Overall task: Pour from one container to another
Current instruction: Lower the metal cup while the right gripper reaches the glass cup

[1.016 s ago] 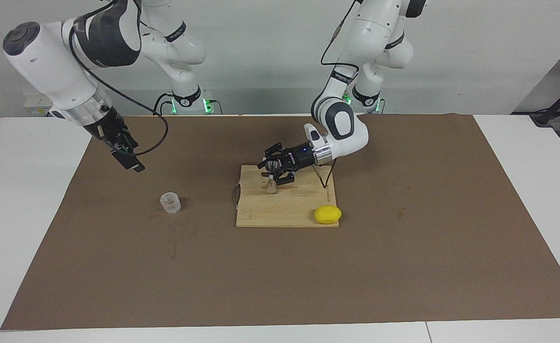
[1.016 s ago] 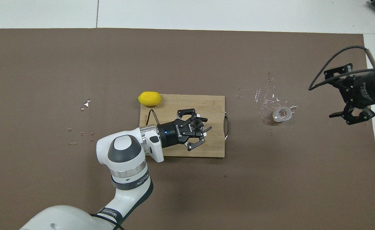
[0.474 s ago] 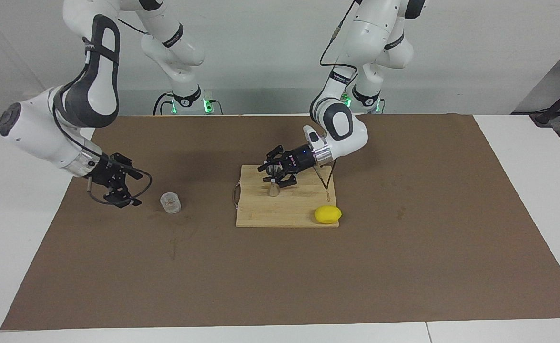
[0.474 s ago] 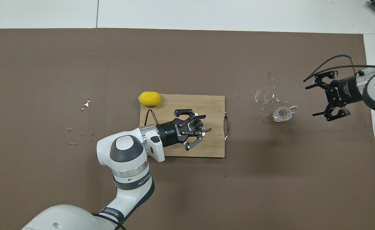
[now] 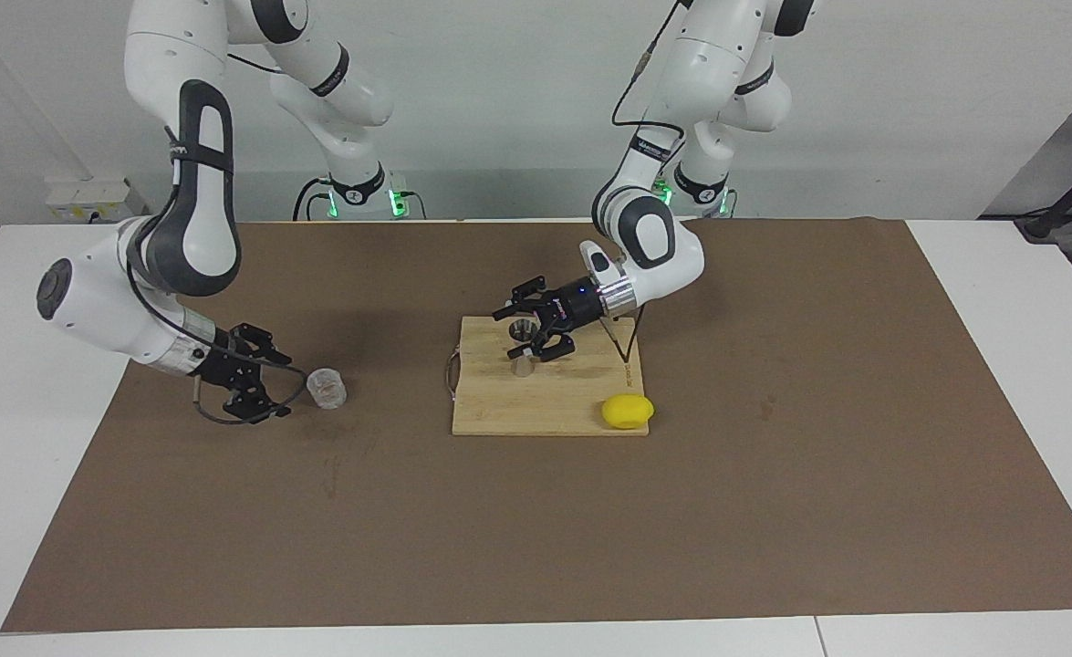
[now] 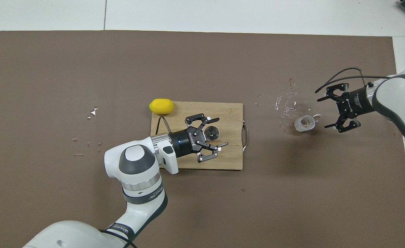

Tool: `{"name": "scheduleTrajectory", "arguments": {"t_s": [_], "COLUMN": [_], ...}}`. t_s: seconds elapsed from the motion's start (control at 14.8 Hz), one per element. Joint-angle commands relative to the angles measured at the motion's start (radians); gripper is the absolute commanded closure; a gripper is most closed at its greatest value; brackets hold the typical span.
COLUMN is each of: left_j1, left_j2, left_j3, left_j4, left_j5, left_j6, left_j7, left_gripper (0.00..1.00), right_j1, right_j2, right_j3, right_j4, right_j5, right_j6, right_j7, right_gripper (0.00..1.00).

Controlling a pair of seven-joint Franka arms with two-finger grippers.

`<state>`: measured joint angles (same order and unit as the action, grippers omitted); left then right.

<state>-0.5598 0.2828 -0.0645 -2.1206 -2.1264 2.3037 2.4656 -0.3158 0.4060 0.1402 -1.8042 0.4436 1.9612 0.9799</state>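
Left gripper (image 6: pixel 217 132) spread wide around the metal jigger (image 6: pixel 211 132), no contact seen, jigger stood upright on the cutting board (image 6: pixel 230 113), right gripper (image 6: pixel 323 112) spread wide just beside the glass cup (image 6: pixel 304 123), cup untouched on the brown mat (image 6: pixel 202 62) toward the right arm's end.

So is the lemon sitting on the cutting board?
Yes, the lemon lies on the board's corner farther from the robots, toward the left arm's end.

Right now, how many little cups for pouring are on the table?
2. A small clear glass cup stands on the brown mat toward the right arm's end. A silvery hourglass-shaped metal jigger stands on the wooden cutting board. None seems hidden.
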Motion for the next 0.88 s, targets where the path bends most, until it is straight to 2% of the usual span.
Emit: {"name": "scheduleTrajectory", "arguments": {"t_s": [0.0,0.41,0.81], "left_j1": [-0.023,-0.022,0.003], "left_j2": [0.022,0.056,0.05], "left_j3": [0.014,0.014,0.014], "left_j4": [0.042,0.131,0.151], "left_j5": [-0.017,-0.004,-0.004], "left_j6": [0.033,0.104,0.117], "left_j7": [0.024,0.007,-0.043], "left_gripper": [0.0,0.0,0.0], "right_j1": [-0.017,-0.019,-0.025], "right_j2": [-0.001,-0.015,-0.036], "right_j3": [0.01,0.009,0.007], "right_j4": [-0.035,-0.116,-0.176], "right_j5": [0.044,0.121,0.234], "right_j6": [0.018,0.033,0.065], "right_j7": [-0.047,-0.099,-0.09], "right_gripper": [0.0,0.0,0.02]}}
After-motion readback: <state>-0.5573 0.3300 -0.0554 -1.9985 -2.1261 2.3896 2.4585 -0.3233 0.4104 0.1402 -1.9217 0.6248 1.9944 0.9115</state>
